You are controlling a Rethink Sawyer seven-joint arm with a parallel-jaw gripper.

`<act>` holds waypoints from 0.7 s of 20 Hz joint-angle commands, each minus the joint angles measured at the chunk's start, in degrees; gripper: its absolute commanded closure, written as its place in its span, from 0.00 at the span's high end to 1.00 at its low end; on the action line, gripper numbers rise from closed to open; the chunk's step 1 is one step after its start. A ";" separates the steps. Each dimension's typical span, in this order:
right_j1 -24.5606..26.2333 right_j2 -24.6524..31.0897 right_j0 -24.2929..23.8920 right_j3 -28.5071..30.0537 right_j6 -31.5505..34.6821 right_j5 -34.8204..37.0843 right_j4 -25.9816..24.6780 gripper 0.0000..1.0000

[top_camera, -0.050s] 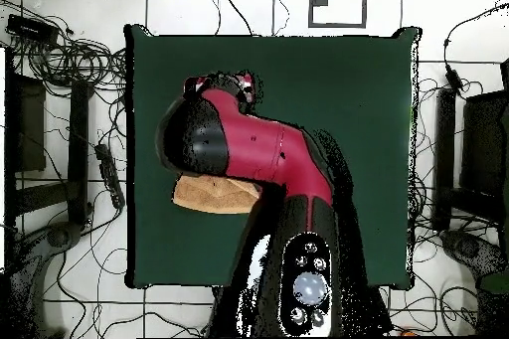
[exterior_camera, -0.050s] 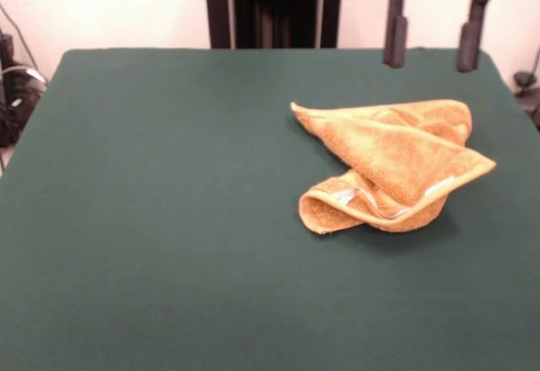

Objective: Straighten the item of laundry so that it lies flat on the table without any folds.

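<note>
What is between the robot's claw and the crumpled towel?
Nothing visible. In the front view the open gripper hangs in the air above the towel, with only empty space under it. The towel lies folded over itself on the green table, and nothing else shows on the table around it.

A pale wall (exterior_camera, -0.050s: 110,4) is standing behind. White floor tiles (top_camera, -0.050s: 80,295) are showing from overhead, with black cables (top_camera, -0.050s: 70,57) trailing across them and dark equipment (top_camera, -0.050s: 25,121) sitting at both sides.
</note>
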 commanded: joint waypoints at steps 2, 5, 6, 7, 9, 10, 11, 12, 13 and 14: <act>7.06 -0.77 2.54 -9.49 19.00 5.23 6.52 1.00; 11.82 -1.34 2.15 -15.38 17.86 6.39 7.98 1.00; 13.25 -1.91 2.12 -17.09 17.52 6.33 8.30 1.00; 14.47 -2.90 2.22 -18.84 17.45 6.73 8.57 1.00; 16.22 -4.83 2.64 -21.60 17.26 6.63 8.94 1.00; 16.88 -4.88 2.50 -22.69 16.91 7.04 9.18 1.00; 17.61 -4.99 2.45 -23.59 16.89 7.28 9.63 1.00; 18.36 -5.61 2.64 -24.55 17.08 7.21 9.94 1.00; 19.10 -6.23 2.82 -25.52 17.27 7.14 10.24 1.00; 19.74 -6.59 2.89 -26.17 17.27 6.93 10.65 1.00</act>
